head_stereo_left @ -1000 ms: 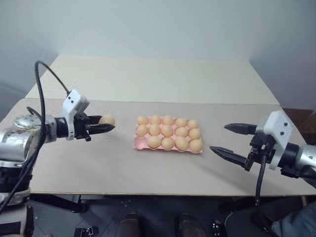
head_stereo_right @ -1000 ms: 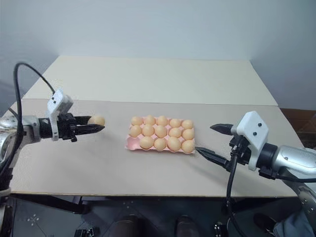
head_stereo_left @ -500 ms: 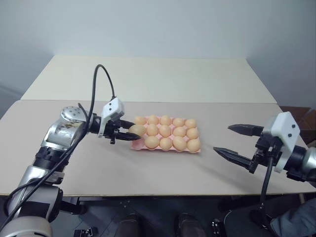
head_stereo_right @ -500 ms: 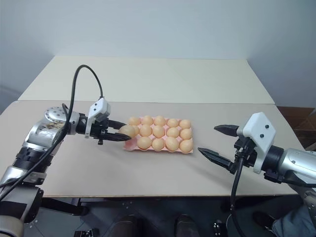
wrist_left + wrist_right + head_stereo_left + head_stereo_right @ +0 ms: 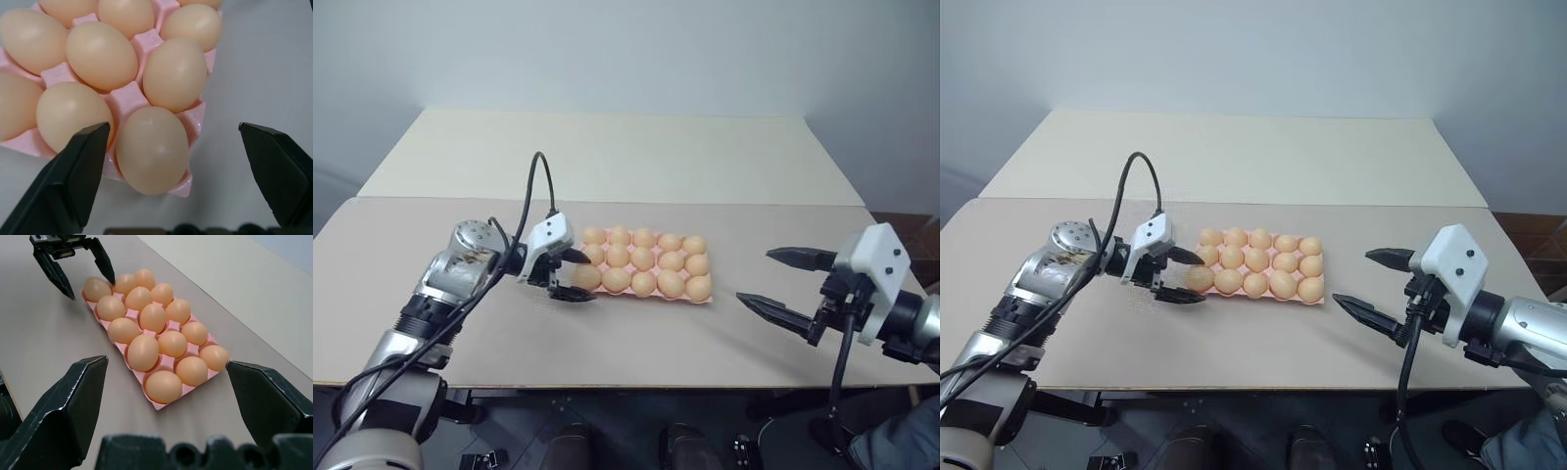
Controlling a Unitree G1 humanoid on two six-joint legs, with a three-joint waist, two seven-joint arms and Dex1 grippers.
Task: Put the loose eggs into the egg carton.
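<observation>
Fingers on my left gripper (image 5: 576, 275) are spread wide either side of the corner egg (image 5: 152, 150), which sits in its cup, so that looks like a release. Every cup I can see in the egg carton (image 5: 155, 405) is filled. My right gripper (image 5: 781, 284) hangs open well off to the side, with nothing between them on the tabletop (image 5: 636, 338).

No readable text, no labels, no brands, no numbers, no signs
</observation>
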